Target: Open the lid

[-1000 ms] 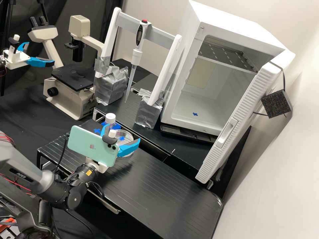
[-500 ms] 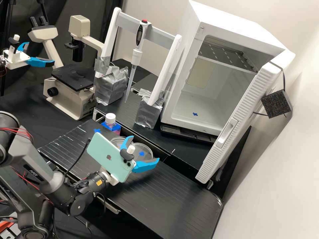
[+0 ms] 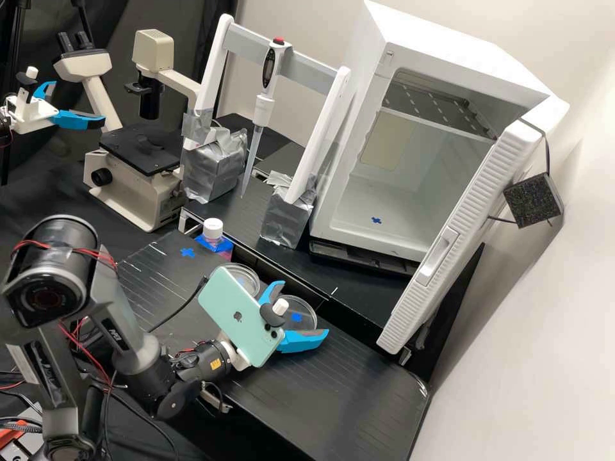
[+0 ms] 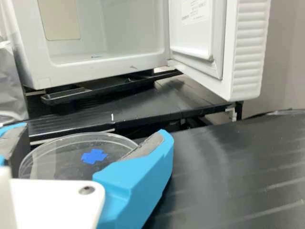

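In the high view, a cream microscope (image 3: 131, 192) stands beyond the left end of the front black counter (image 3: 359, 384). At that counter's far left corner lies a blue cross of tape (image 3: 187, 252), and next to it, by the far edge, a white-capped bottle (image 3: 213, 229) stands upright in a blue holder. Further right along the far edge is the clear dish base (image 3: 248, 274). On the rear counter behind, a pipette (image 3: 262, 102) hangs tip down in a white stand. The gripper (image 3: 305, 307) is to the right of the base, its two blue fingers closed on the clear round lid (image 3: 297, 305), which carries another blue cross. The lid is thus off the base and about midway along the counter, by the far edge. At right, a white cabinet (image 3: 349, 218) stands on the rear counter, its ribbed door (image 3: 461, 211) wide open.
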Robot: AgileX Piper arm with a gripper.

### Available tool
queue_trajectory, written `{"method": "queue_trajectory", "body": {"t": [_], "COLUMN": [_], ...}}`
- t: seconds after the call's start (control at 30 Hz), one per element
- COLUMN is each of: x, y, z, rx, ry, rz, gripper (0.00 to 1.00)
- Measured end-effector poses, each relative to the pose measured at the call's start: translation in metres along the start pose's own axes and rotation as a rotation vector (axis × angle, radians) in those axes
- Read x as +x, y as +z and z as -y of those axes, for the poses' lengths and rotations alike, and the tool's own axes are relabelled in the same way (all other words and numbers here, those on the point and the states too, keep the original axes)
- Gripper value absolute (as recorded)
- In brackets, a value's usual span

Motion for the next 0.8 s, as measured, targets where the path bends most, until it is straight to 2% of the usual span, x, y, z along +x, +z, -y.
{"method": "queue_trajectory", "body": {"t": [0.2, 0.23, 0.8], "x": [0.0040, 0.0045, -0.0008], "y": [0.0014, 0.0012, -0.0050], "z": [0.0031, 0.0040, 0.0044], "rx": [-0.018, -0.018, -0.036], "ry": [0.003, 0.000, 0.007], "rz": [0.001, 0.000, -0.019], "gripper": [0.00, 1.00, 1.00]}}
